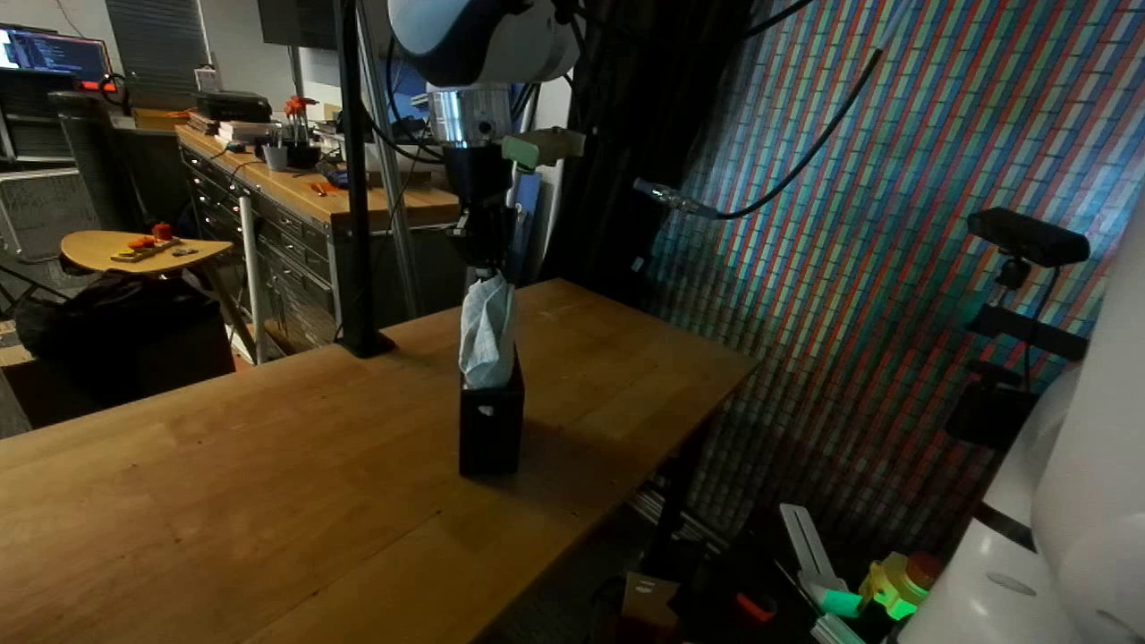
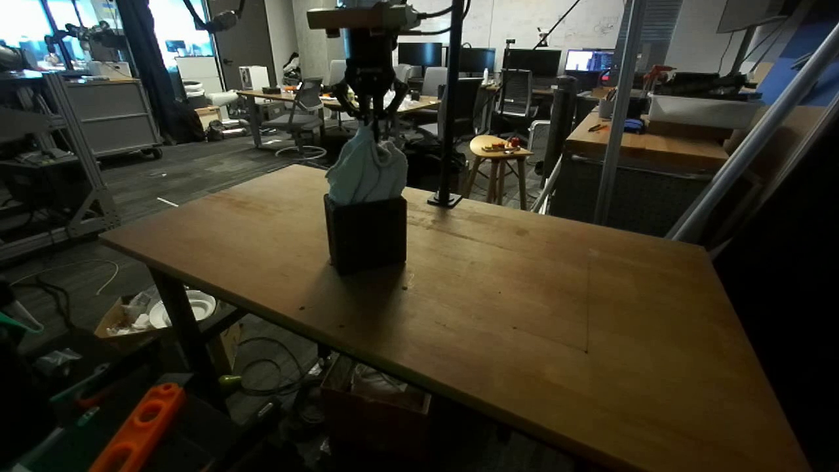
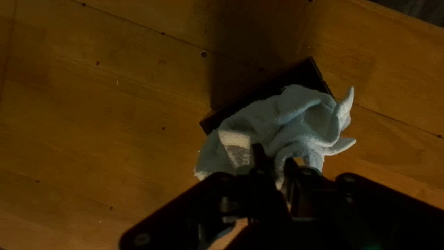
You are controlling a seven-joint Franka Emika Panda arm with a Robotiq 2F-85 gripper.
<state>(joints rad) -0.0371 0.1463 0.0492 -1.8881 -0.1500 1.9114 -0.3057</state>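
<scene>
Gripper clenched on the pale blue cloth, and it's a pinch right at the top: dark fingers have a fold of fabric squeezed between them, tips pointing down! Below that grip the cloth bunches and fans out, creased all over, its lower part meeting the open top of the black box. How deep it sits inside, we can't tell; the walls hide that. Over to the wrist view, where a dark strip of the opening shows along a long edge and loose corners of fabric poke out beyond the box's outline. And the box itself stands upright on the wooden table, slim in profile, a small pale mark on its side, shadow spilling across the boards. Near the table's edge, in both exterior views, a black post rises from a flat foot. Look past the table and a wooden stool carries a few small coloured things, while in an exterior view a striped, multicoloured wall covering covers much of the background, a dark camera perched in front of it
</scene>
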